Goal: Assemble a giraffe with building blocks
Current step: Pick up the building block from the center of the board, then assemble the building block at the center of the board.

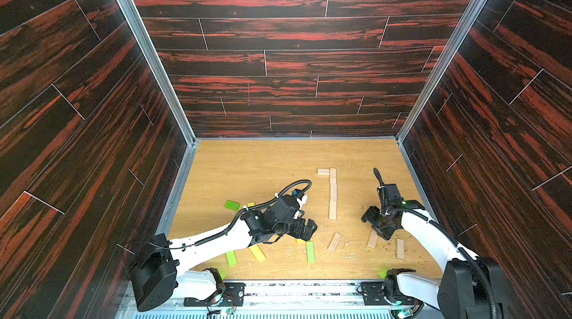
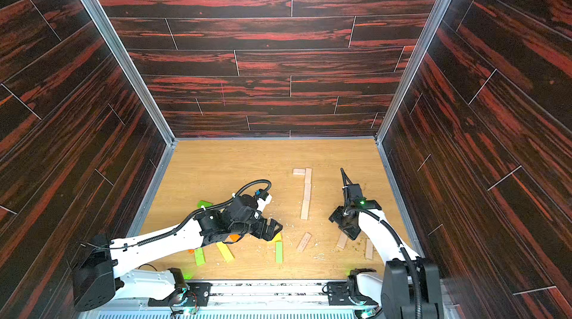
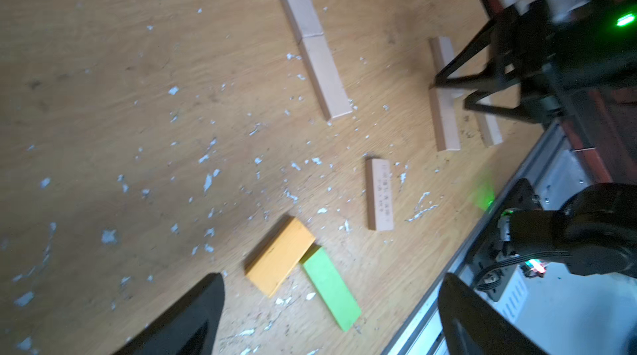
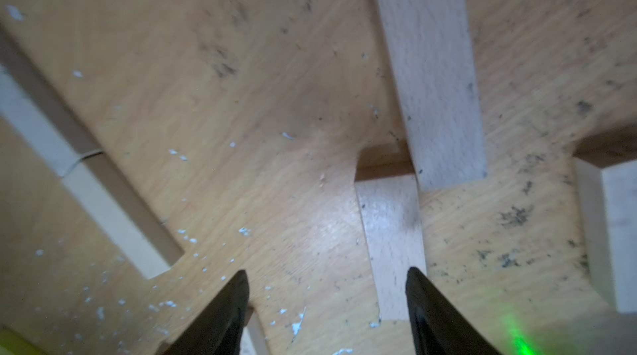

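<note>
Okay, left tool (image 3: 332, 277) and right tool (image 4: 327, 277) both spread, empty. We see a pale plank (image 4: 391, 239) flat on the desk (image 1: 247, 172) under right tool. Likely light, stiff, slick, so we'd pinch long edges mid-length.

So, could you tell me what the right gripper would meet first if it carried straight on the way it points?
Probably the plain plank lying flat just ahead of the open right gripper; it lines up with one finger, which would likely touch first, though depth is unclear.
</note>
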`<action>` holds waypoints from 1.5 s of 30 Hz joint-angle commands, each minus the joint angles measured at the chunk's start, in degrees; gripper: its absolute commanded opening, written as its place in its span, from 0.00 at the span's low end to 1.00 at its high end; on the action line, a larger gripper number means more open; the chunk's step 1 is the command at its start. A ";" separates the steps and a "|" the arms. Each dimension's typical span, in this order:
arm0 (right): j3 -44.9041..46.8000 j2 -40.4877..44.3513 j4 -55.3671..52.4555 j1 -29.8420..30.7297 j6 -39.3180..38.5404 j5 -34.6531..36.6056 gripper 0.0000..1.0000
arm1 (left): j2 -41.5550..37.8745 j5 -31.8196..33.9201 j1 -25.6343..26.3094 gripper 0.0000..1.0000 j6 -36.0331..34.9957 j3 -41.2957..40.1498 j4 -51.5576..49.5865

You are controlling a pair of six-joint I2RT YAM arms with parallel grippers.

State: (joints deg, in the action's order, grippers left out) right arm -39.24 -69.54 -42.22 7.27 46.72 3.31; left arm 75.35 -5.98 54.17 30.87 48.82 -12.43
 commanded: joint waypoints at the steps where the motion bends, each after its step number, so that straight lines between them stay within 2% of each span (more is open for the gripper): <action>1: 1.15 -0.43 -0.98 -0.18 1.11 0.63 0.72 | 0.25 -1.30 0.18 1.00 -0.67 -1.05 2.00; 8: 3.06 1.08 -3.71 -0.22 1.71 2.71 0.72 | -0.23 -3.32 0.19 1.00 -0.85 -2.71 3.82; 17: 4.53 -3.56 0.04 -0.13 1.80 2.60 0.68 | -1.06 -4.17 0.19 0.99 -1.29 -4.07 4.42; 27: 4.45 -7.10 3.35 1.30 4.05 1.35 0.47 | -2.52 -4.66 0.17 0.95 -1.67 -4.08 3.42; 31: 3.92 -6.84 3.24 2.13 6.44 0.38 0.32 | -3.75 -4.61 0.16 0.95 -2.39 -3.76 1.72; 34: 1.86 -4.35 2.60 4.21 12.73 -0.70 0.23 | -5.40 -3.81 0.17 0.95 -3.46 -2.29 -1.74; 37: -3.13 -3.95 -1.02 7.23 22.22 2.79 0.00 | -7.47 -1.94 0.16 0.96 -5.08 -0.39 -5.60; 42: -13.53 -9.30 -11.57 13.08 39.88 12.27 0.00 | -10.76 3.15 0.08 0.99 -7.51 0.96 -9.01; 45: -15.50 -11.56 -11.61 15.23 47.73 13.15 0.00 | -10.79 3.52 -0.27 1.00 -9.58 2.26 -10.91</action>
State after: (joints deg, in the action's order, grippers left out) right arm -53.52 -78.28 -47.99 20.93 80.64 12.08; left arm 65.47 -4.97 54.17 24.60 48.93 -19.49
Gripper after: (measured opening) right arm 0.318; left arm 0.997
